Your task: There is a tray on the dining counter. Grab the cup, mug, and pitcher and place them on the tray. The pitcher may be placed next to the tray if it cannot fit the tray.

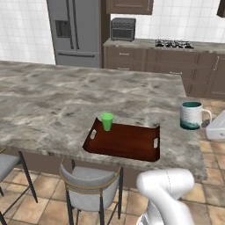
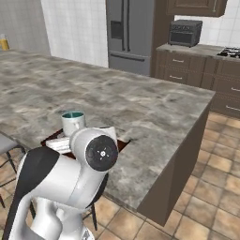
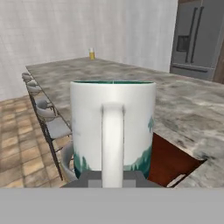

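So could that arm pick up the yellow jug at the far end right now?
Probably not: the gripper is shut on the mug, held near the tray, and the pitcher stands far across the counter.

tray [image 1: 125, 143]: lies on the dining counter [image 1: 52, 101], at its near edge, just ahead of my base.
cup [image 1: 107, 121]: stands upright in the tray's far-left corner, seen from my left base camera.
mug [image 1: 191, 115]: in the air off the tray's right end, above the counter's right edge; its handle [image 3: 112, 144] sits between my fingers and points back at my hand camera.
pitcher [image 3: 92, 54]: on the far end of the counter, well apart from tray and mug.
stools [image 1: 90, 189]: along the counter's near side; one directly below the tray's left end.
fridge [image 1: 79, 30]: behind the counter, against the back wall.
wall counter [image 1: 176, 66]: right of the fridge, with the toaster oven [image 1: 122, 29] on it.
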